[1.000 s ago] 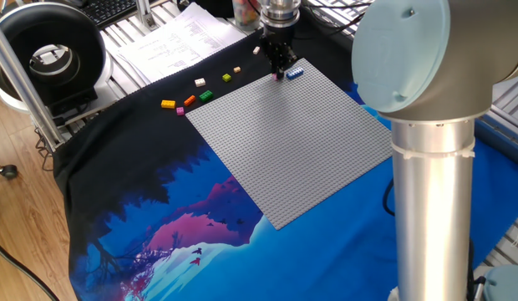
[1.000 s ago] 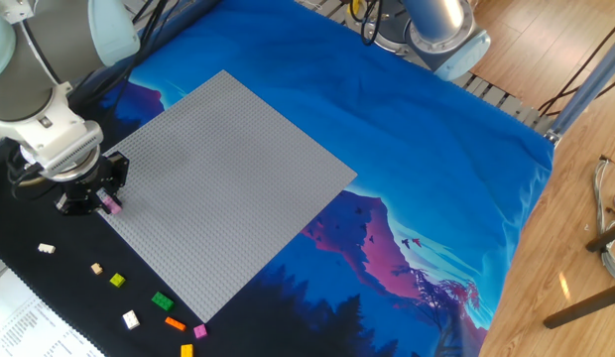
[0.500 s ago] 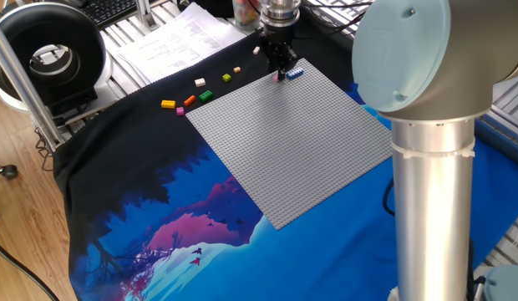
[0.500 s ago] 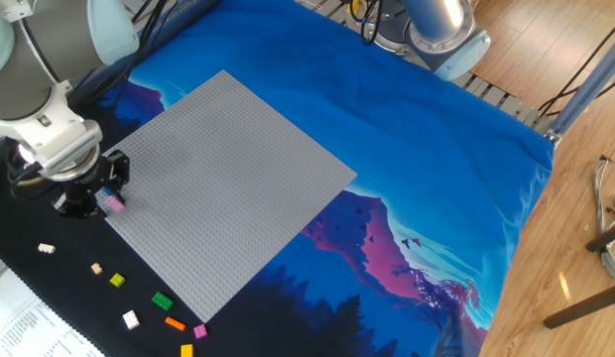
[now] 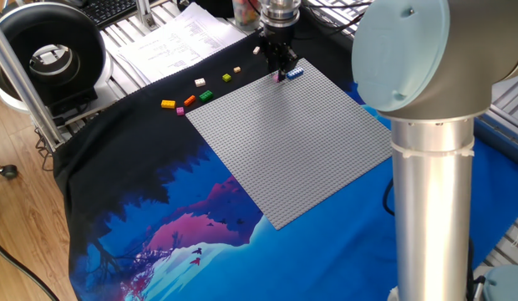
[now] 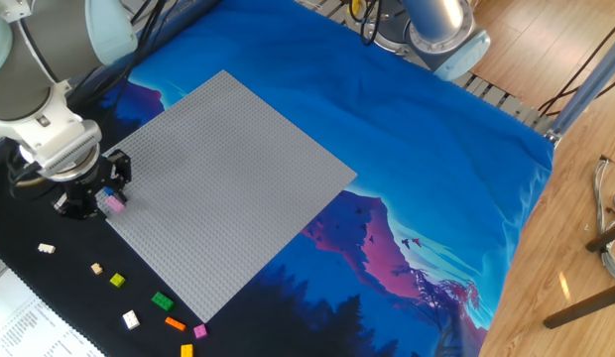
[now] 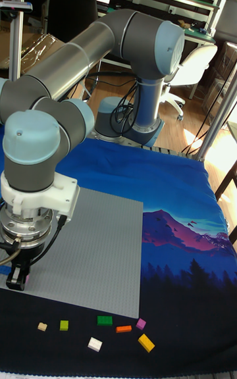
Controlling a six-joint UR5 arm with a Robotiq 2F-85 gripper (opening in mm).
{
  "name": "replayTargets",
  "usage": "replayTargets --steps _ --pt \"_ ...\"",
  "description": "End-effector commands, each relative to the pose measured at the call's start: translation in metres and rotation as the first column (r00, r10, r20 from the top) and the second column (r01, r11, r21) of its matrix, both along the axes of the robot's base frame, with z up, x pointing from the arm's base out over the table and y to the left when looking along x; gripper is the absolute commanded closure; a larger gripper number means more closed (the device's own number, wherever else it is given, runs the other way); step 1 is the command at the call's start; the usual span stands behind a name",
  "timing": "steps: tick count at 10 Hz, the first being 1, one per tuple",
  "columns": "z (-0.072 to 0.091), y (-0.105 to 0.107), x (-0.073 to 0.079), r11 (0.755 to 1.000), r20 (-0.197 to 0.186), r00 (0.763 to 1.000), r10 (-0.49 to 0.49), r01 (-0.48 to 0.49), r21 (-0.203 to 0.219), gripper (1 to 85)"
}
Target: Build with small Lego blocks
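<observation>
My gripper (image 6: 107,198) is closed on the pink brick (image 6: 114,203) at the left edge of the baseplate (image 6: 228,178), at the same height as 1 second ago. A blue brick (image 5: 294,73) sits beside it; placement isn't finished. Loose bricks (image 6: 164,300) wait lower left.

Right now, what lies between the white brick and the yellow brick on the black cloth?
In the tall fixed view, the orange brick lies between the white brick and the yellow brick, slightly further back.

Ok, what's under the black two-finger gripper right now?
The gripper holds a pink brick over the grey studded baseplate corner, beside a blue brick. Contact with studs is hidden.
</observation>
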State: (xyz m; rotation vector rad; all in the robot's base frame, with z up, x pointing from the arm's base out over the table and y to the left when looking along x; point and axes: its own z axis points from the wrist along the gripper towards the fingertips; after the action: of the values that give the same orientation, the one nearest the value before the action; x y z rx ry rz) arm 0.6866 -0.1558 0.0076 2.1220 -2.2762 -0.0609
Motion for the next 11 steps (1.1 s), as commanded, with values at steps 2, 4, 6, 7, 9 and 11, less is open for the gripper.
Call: replayTargets --steps 2,4,6,7,9,11 --pt "0.004 0.002 -0.010 0.999 -0.036 0.998 -0.043 0.044 0.020 53.0" --pt "0.005 0.000 -0.010 0.999 -0.036 0.998 -0.048 0.048 0.017 56.0" --pt "0.004 0.000 -0.008 0.999 -0.029 0.999 -0.040 0.041 0.016 56.3" --pt "0.004 0.000 -0.006 0.999 -0.025 0.999 -0.037 0.038 0.018 57.0" --pt "0.004 -0.002 -0.006 0.999 -0.021 0.999 -0.030 0.030 0.011 58.0" --pt "0.003 -0.002 0.000 1.000 0.001 1.000 -0.023 0.023 0.011 59.0"
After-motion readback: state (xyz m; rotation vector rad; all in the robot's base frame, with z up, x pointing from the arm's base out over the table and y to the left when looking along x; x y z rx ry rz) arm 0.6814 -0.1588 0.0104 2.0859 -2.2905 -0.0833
